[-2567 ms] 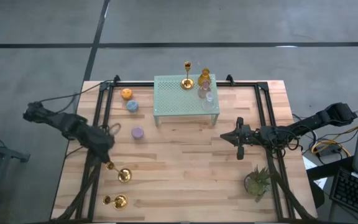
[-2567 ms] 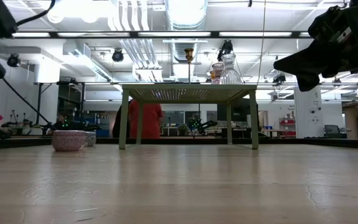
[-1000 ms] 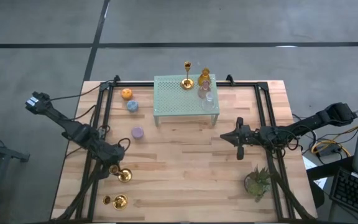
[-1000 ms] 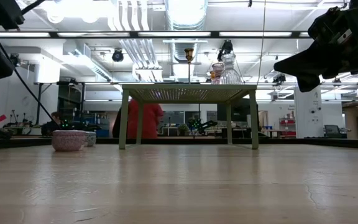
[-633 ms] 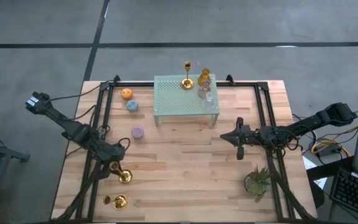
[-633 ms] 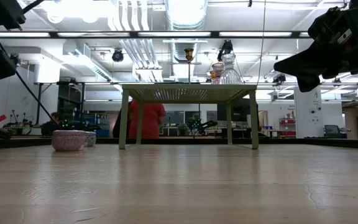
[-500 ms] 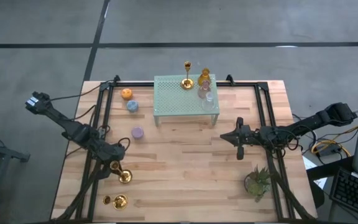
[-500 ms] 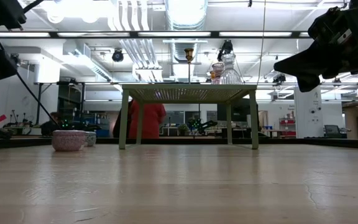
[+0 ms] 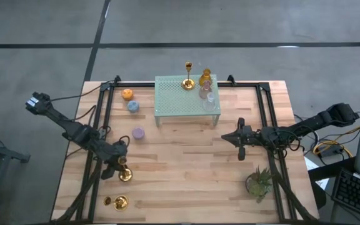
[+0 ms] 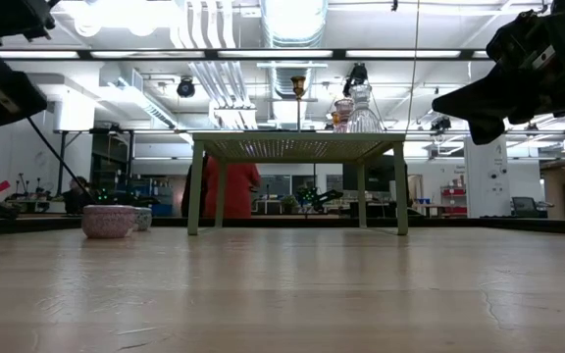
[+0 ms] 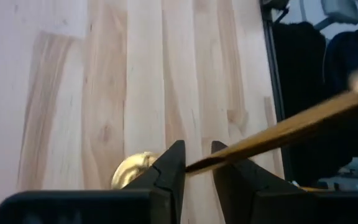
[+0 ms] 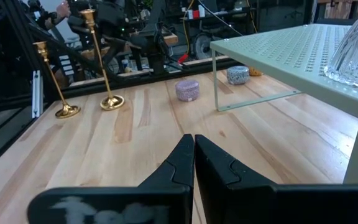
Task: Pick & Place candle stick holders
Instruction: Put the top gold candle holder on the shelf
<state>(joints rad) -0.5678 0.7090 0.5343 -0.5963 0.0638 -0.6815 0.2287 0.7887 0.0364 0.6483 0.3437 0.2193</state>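
Observation:
A gold stemmed candle stick holder [image 9: 125,175] stands on its round base at the table's near left; its stem [image 11: 253,140] runs between the fingers of my left gripper [image 9: 119,164], which comes from above with a narrow gap. A second gold holder [image 9: 119,201] stands nearer the front edge. Both show in the right wrist view [image 12: 103,62], [image 12: 56,81]. Orange [image 9: 127,94], blue [image 9: 132,105] and purple [image 9: 138,132] cups sit on the table. A gold holder [image 9: 188,80], an amber cup [image 9: 205,77] and clear cups [image 9: 208,95] stand on the rack. My right gripper [image 9: 239,140] is shut and empty at mid right. My left gripper has one finger [image 11: 174,167] on each side of the gold holder's stem [image 11: 199,163], above its round base [image 11: 131,173]. The fingers point down and lie across the stem. I cannot tell whether they touch it. The holder stands on the table.
The pale green mesh rack [image 9: 186,94] stands at the far middle of the table. A small green potted plant [image 9: 259,181] sits at the near right. Black frame rails run along the left [image 9: 99,125] and right [image 9: 269,119] sides. A person in red [image 10: 229,188] stands beyond the table.
My left gripper has gone toward the table's near edge and a little to the right, ending over the gold holder's stem. The holder has stayed on its base. The right arm has kept still.

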